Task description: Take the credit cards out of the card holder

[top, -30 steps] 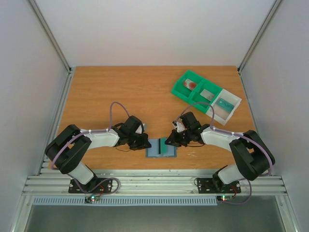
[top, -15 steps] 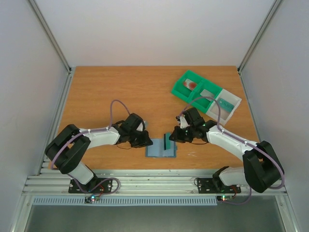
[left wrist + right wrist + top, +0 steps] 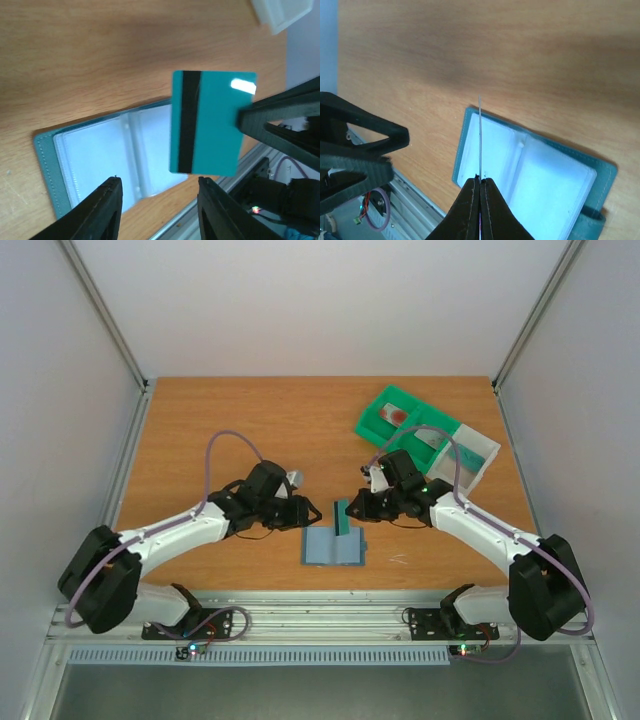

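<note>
The slate-blue card holder [image 3: 334, 548] lies open on the table near the front edge; its clear pockets show in the left wrist view [image 3: 100, 160] and the right wrist view [image 3: 530, 170]. My right gripper [image 3: 352, 510] is shut on a teal credit card [image 3: 343, 517] with a black stripe and holds it on edge above the holder's far side. The card faces the left wrist camera [image 3: 210, 125] and shows edge-on in the right wrist view [image 3: 480, 135]. My left gripper [image 3: 310, 512] is open and empty, just left of the card.
A green and white compartment bin [image 3: 428, 438] stands at the back right; it holds a reddish card [image 3: 392, 415], a grey card and a teal card. The metal rail [image 3: 320, 615] runs along the table's front edge.
My right gripper has lifted the teal card out of the holder and up and away. My left gripper has left the holder and drawn back toward the far side, open.
</note>
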Controlling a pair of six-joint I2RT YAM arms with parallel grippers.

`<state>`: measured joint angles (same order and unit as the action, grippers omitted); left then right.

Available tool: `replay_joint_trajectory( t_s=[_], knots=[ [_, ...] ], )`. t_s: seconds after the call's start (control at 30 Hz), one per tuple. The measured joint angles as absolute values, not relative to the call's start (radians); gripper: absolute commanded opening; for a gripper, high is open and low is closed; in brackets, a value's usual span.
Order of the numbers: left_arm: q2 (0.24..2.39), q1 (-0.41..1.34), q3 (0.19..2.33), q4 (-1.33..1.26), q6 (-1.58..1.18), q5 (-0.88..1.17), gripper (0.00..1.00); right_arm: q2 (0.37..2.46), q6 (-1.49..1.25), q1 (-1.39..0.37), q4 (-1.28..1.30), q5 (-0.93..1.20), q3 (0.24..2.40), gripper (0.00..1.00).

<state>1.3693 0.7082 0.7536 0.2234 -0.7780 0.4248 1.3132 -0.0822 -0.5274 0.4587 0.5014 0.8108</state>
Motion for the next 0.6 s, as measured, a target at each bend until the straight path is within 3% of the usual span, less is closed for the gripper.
replay_joint_trajectory(
  t_s=[0.37, 0.6],
  knots=[
    [1.184, 0.698, 0.776, 0.244, -0.933, 0.484, 0.8, 1.189, 0.144, -0.568, 0.246, 0.407, 0.809, 0.01],
    [1.03, 0.655, 0.778, 0.231, -1.055, 0.49, 0.8, 1.082, 0.364, -0.638, 0.109, 0.366, 0.725, 0.01]
  ],
)
